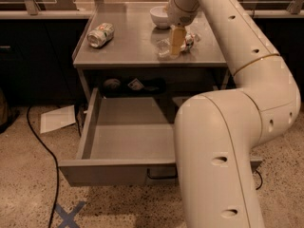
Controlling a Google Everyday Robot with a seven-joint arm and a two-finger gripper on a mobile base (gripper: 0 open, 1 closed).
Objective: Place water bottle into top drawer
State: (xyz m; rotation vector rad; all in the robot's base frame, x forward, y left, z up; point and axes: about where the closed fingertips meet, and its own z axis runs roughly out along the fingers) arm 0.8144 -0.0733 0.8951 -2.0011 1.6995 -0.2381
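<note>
The water bottle (163,47) lies on its side on the grey table top, right of centre, clear and crinkled with its dark-and-red label end (191,40) to the right. My gripper (176,42) reaches down from the arm onto the middle of the bottle and covers part of it. The top drawer (102,171) is pulled open below the table, wide and shallow, with nothing showing on its visible floor. Its handle (160,176) shows at the front panel. My arm's large white links hide the drawer's right part.
A green-and-white can (100,34) lies at the table's left. A white bowl (158,16) stands behind the gripper. Small items (135,84) sit on the shelf under the top. On the floor: paper (57,118), a black cable (45,148), a blue tape cross (69,214).
</note>
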